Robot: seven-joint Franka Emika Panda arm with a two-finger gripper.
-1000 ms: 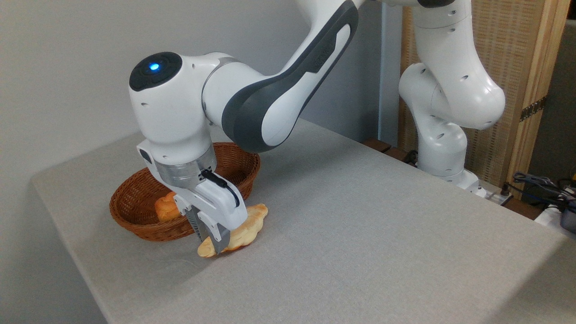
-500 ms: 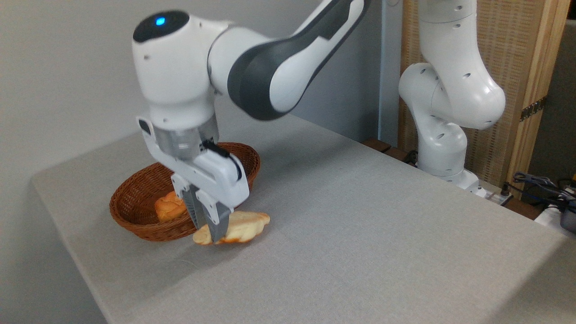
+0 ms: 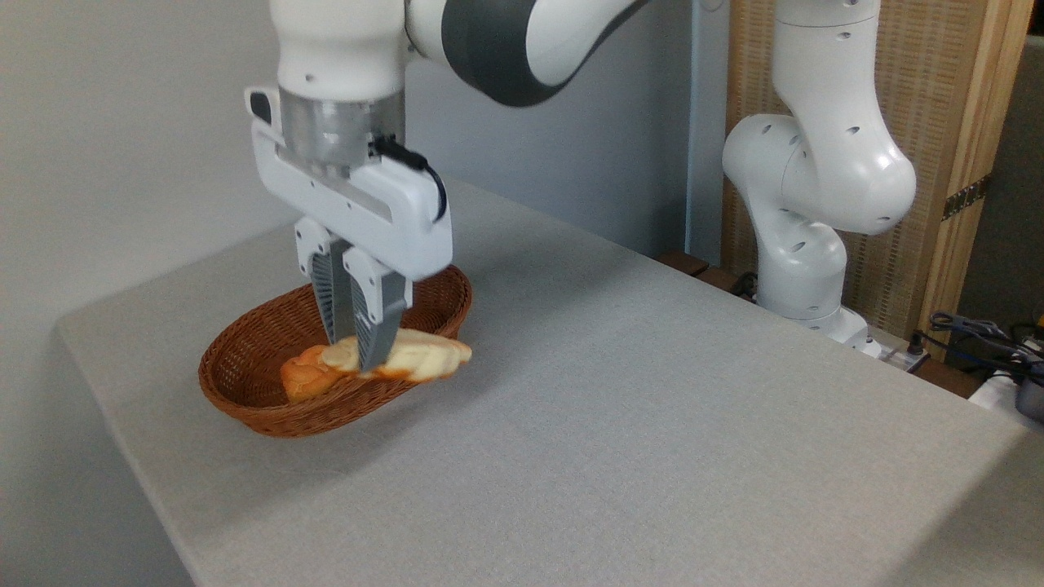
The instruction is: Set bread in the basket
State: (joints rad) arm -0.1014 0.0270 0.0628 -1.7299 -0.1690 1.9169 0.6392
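I have the gripper [image 3: 356, 346] clamped on the braided loaf [image 3: 416, 359], holding it clear of the grey table [image 3: 620, 424], roughly level, above the front rim of the wicker basket [image 3: 269, 416]. A darker round bun [image 3: 303, 377] lies inside the basket, just left of the loaf's near end. I can read no brand, label or writing on the arm or anywhere else.

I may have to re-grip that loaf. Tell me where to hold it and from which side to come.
Grip the loaf across its narrow width near the middle, from above, fingers straddling its long axis. It is long with tapered ends, so a middle hold should keep it level. The gripper holds it so now, nearer its left end, above the basket rim.
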